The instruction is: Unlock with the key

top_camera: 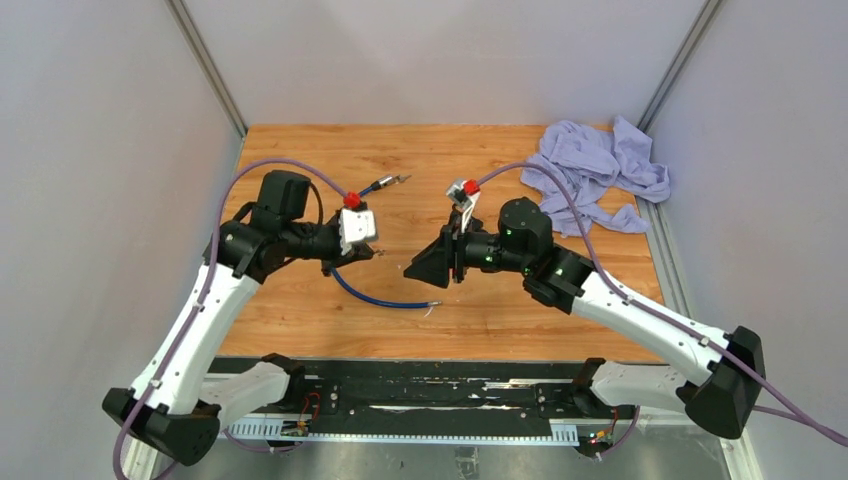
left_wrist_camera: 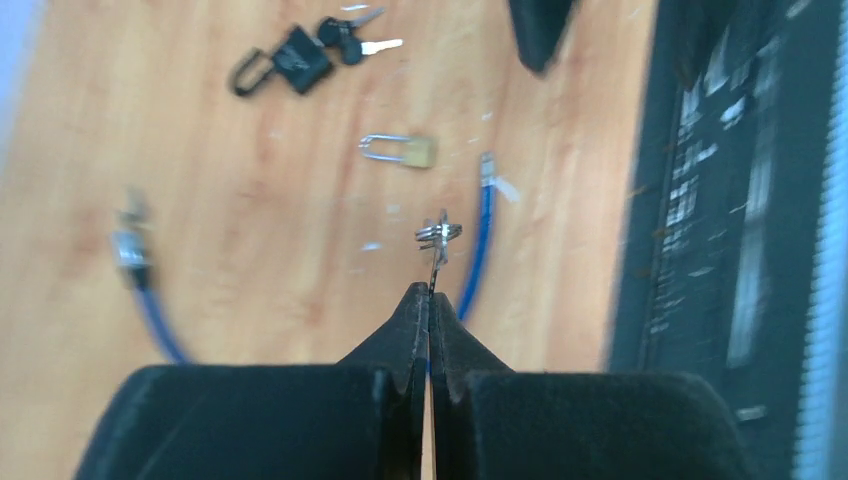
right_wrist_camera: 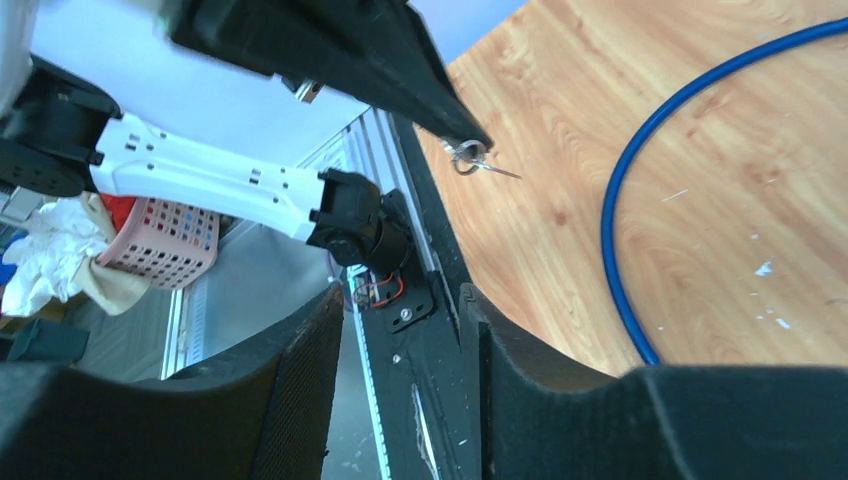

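Note:
My left gripper (left_wrist_camera: 430,290) is shut on a small silver key (left_wrist_camera: 437,240) with a ring, held above the wood table; the key also shows in the right wrist view (right_wrist_camera: 470,157). A brass padlock (left_wrist_camera: 410,150) lies flat on the table beyond the key. A black padlock (left_wrist_camera: 295,58) with keys attached lies farther off. My right gripper (right_wrist_camera: 400,300) is open and empty, facing the left gripper (top_camera: 368,255) across a small gap in the top view (top_camera: 422,268). Both padlocks are hidden in the top view.
A blue cable (top_camera: 385,298) curves on the table below both grippers, and also shows in the left wrist view (left_wrist_camera: 478,240). A crumpled lilac cloth (top_camera: 595,170) lies at the back right. The black rail (top_camera: 420,385) runs along the table's near edge.

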Robot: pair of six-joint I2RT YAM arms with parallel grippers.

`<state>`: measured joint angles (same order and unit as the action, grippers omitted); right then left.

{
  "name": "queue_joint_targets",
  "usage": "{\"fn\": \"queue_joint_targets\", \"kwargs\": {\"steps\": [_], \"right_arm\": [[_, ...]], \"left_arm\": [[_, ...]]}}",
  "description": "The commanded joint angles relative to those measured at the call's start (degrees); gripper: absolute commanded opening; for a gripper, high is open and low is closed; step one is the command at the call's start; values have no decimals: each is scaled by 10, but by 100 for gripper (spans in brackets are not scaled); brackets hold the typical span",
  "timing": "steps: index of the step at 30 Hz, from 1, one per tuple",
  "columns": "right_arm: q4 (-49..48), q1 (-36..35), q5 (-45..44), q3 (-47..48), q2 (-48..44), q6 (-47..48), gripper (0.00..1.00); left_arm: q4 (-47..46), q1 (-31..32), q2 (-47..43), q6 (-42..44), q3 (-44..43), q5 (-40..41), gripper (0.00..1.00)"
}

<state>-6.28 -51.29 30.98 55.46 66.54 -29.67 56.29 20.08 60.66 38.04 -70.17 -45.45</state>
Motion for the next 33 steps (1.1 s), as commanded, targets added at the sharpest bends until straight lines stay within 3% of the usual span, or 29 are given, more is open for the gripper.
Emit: {"fn": "queue_joint_targets", "kwargs": {"steps": [1, 6, 11, 16, 22, 27, 33], "right_arm": [[6, 31, -25, 19, -24, -22, 47], [-16, 63, -23, 19, -18, -69, 49], [-90, 82, 18, 8, 10, -129, 53], [-191, 82, 71, -1, 62, -202, 56], [-338, 82, 94, -35, 97, -307, 58], [-488, 81, 101, -57, 140, -403, 55], [-684, 81, 99, -70, 212, -520, 49]], "left_arm": [[19, 55, -46, 305, -8, 166, 0], [8, 112, -108, 613, 41, 273, 0], [-54, 121, -174, 843, 101, 263, 0], [-205, 122, -243, 1023, 204, 227, 0], [-373, 122, -265, 1047, 265, 183, 0], [-438, 122, -266, 1025, 278, 170, 0], [-445, 122, -273, 1011, 280, 175, 0]]}}
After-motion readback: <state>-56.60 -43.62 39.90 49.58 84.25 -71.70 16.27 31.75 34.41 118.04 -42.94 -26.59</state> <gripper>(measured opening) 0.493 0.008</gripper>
